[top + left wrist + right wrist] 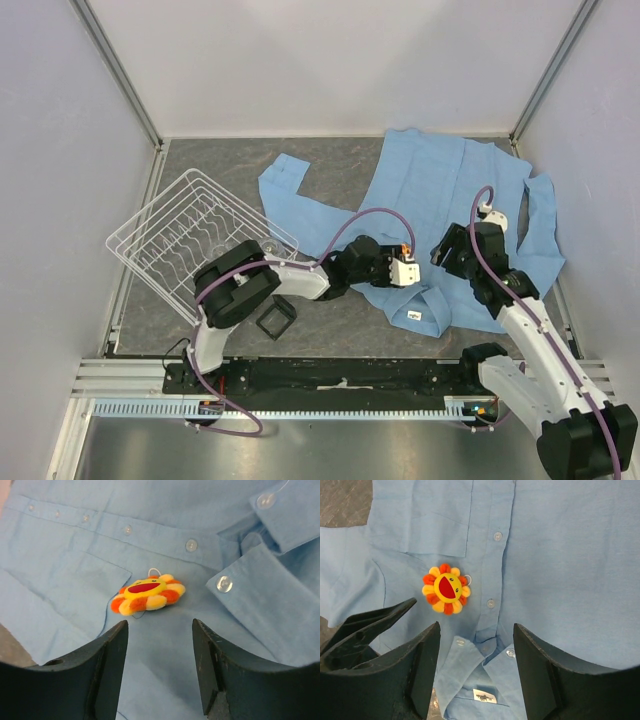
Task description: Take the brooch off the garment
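Observation:
The garment (440,190) is a light blue shirt spread over the right back of the table, its white collar label (413,315) toward the front. The brooch (148,594), an orange-yellow flower with a red centre, is pinned beside the button placket near the chest pocket. My left gripper (160,625) is open and empty, low over the shirt (60,580), with the brooch just beyond its fingertips. My right gripper (476,627) is open and empty above the collar; the brooch (446,588) lies ahead and to the left of it. A left finger (370,622) shows there too.
A white wire dish rack (195,235) stands at the left of the table. A black square frame (275,320) lies near the front edge beside the left arm. The two grippers (425,262) are close together over the shirt's collar area. Walls enclose the table.

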Tool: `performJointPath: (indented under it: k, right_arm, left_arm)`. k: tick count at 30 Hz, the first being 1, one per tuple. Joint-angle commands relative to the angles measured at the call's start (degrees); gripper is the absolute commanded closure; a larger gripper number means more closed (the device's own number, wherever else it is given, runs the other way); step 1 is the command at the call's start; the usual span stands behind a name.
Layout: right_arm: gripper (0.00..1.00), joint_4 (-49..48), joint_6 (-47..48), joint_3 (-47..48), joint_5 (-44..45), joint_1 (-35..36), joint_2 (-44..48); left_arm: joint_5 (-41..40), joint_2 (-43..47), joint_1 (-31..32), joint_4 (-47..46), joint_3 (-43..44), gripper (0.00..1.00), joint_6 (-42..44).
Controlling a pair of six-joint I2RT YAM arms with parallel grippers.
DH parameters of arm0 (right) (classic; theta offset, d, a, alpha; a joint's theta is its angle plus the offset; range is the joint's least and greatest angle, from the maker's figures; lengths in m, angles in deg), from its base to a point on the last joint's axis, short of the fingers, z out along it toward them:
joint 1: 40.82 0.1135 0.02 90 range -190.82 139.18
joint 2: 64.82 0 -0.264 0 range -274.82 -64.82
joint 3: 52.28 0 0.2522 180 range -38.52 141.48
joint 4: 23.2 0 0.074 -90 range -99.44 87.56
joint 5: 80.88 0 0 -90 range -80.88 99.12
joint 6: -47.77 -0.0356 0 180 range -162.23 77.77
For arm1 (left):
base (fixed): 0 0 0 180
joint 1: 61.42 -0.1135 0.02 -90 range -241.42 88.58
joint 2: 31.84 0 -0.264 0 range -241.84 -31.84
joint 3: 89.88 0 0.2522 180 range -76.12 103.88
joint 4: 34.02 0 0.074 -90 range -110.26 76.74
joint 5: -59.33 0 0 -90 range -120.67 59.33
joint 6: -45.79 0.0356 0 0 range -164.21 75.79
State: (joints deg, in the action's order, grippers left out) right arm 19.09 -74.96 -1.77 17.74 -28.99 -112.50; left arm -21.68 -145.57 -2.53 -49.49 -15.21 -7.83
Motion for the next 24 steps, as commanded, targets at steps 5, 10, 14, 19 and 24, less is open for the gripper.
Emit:
performJointPath:
  k: [5, 10, 14, 19, 24]
  right_arm:
    - [0.33, -0.1, -0.4, -0.6, -1.8, 0.0, 2.0]
    - [0.33, -0.4, 0.0, -0.8, -2.3, -0.1, 2.4]
    - [0.33, -0.6, 0.1, -0.8, -2.8, -0.1, 2.3]
    - [0.33, -0.5, 0.1, -0.7, -2.9, -0.1, 2.9]
    - [0.33, -0.8, 0.2, -0.9, -3.3, -0.1, 2.7]
  left_arm:
    - [-5.0, -5.1, 1.2, -12.1, 2.5, 0.38, 17.5]
    - [-6.4, -6.9, 2.1, -13.9, 3.5, 0.37, 20.9]
    - [-5.8, -8.3, 2.3, -12.4, 5.3, 0.36, 22.9]
    - [-5.2, -9.7, 2.3, -7.3, 7.2, 0.53, 24.1]
    - [-7.1, -10.5, 2.5, -9.1, 6.9, 0.68, 22.6]
